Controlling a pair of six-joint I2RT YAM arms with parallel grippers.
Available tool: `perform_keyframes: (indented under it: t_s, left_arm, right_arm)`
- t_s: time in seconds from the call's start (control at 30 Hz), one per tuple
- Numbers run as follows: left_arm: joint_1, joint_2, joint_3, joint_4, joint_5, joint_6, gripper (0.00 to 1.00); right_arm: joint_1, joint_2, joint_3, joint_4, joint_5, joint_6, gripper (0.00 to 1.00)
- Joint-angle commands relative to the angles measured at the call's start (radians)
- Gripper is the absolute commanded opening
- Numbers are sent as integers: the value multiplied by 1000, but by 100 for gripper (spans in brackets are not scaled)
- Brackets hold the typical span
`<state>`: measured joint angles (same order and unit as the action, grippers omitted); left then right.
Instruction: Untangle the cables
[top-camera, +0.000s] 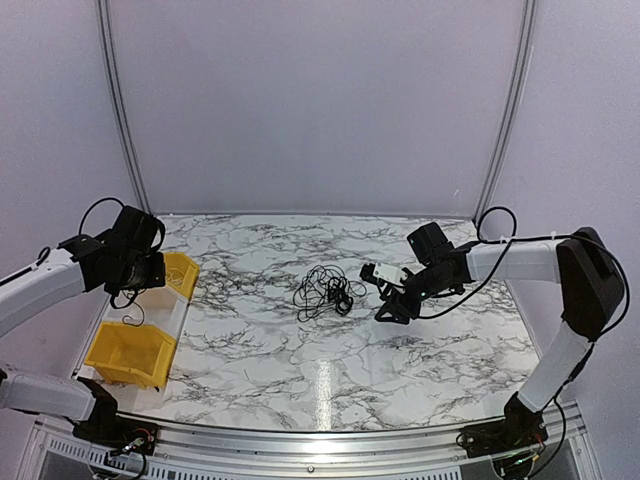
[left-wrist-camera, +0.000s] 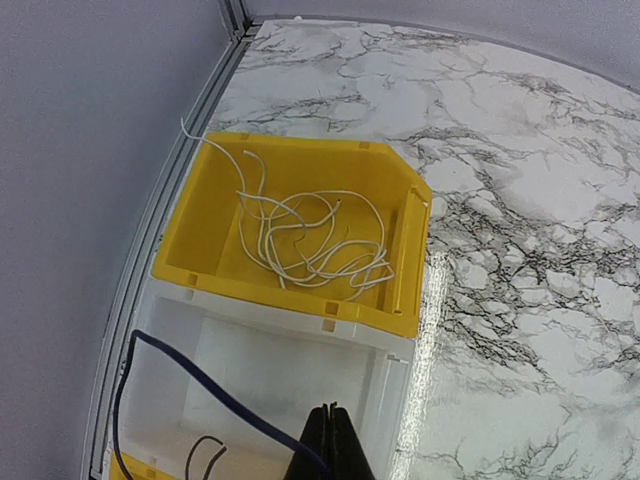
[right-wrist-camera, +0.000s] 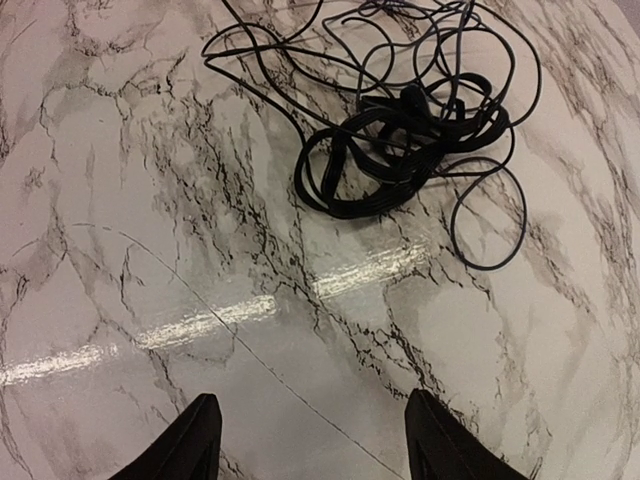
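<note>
The cables (top-camera: 322, 290) lie as a wiry black bunch on the marble table. In the right wrist view the cables (right-wrist-camera: 410, 120) sit beyond my right gripper (right-wrist-camera: 312, 400), which is open and empty over bare marble. From above, the right gripper (top-camera: 381, 292) points at the bunch from its right, apart from it. My left gripper (left-wrist-camera: 336, 410) is shut over a white bin (left-wrist-camera: 300, 365). A thin dark blue cable (left-wrist-camera: 200, 380) runs from its jaws over that bin. A white cable (left-wrist-camera: 310, 240) lies coiled in the yellow bin (left-wrist-camera: 280, 300) beyond.
At the table's left edge stand a yellow bin (top-camera: 182, 272), a white bin (top-camera: 165, 310) and another yellow bin (top-camera: 130, 352) in a row. The end of the dark blue cable curls over the white bin. Grey walls enclose the table.
</note>
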<state>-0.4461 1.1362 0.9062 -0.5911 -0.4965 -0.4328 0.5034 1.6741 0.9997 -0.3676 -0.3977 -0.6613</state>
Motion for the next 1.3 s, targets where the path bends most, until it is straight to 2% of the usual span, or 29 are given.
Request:
perform_keyframes:
  t_s: [0.0, 0.3, 0.63, 0.8, 1.0, 1.27]
  left_arm:
    - [20, 34, -66, 118, 21, -34, 0]
    - [116, 123, -121, 224, 153, -37, 0]
    - [205, 280, -9, 242, 254, 67, 0]
    - [204, 333, 43, 293, 409, 137, 0]
    - [204, 253, -27, 335, 477, 134, 0]
    - [204, 9, -213, 316, 414, 35, 0]
  right_arm:
    - [11, -1, 36, -11, 2, -9, 63]
    - [11, 6, 37, -16, 5, -14, 63]
    - [10, 6, 39, -22, 24, -18, 63]
    - [11, 1, 37, -24, 42, -24, 63]
    - [11, 8, 39, -28, 37, -28, 63]
    - [12, 27, 43, -35, 33, -32, 63]
